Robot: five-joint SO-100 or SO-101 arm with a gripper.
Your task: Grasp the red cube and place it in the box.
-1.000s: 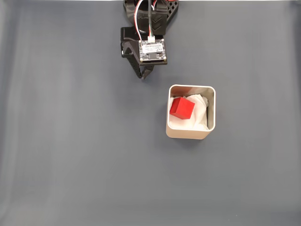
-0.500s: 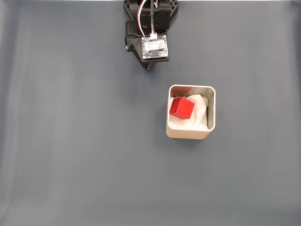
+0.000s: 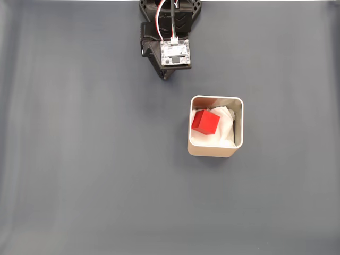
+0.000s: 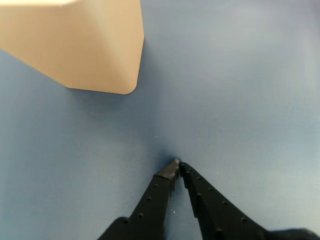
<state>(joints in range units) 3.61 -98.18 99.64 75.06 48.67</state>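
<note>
Here we see the small bright red matte cube [image 3: 205, 121] sitting inside the square beige-grey box with rounded corners and thin walls [image 3: 214, 151], resting on the crumpled white lining [image 3: 226, 127] and pressed toward the box's left wall in the fixed view, a little tilted so that one corner points up and to the right. The box stands on the plain grey-blue worktop [image 3: 85, 159], right of centre. The black arm with its white circuit board and red, white and black wires [image 3: 173, 52] hangs at the top edge of that view, up and to the left of the box and well apart from it. In the wrist view we find the black two-finger gripper [image 4: 177, 165] coming in from the bottom edge, its tips drawn together with nothing between them, pointed down close over bare worktop. One rounded outer corner of the box [image 4: 90, 45] shows at the upper left of the wrist view, apart from the fingertips.
</note>
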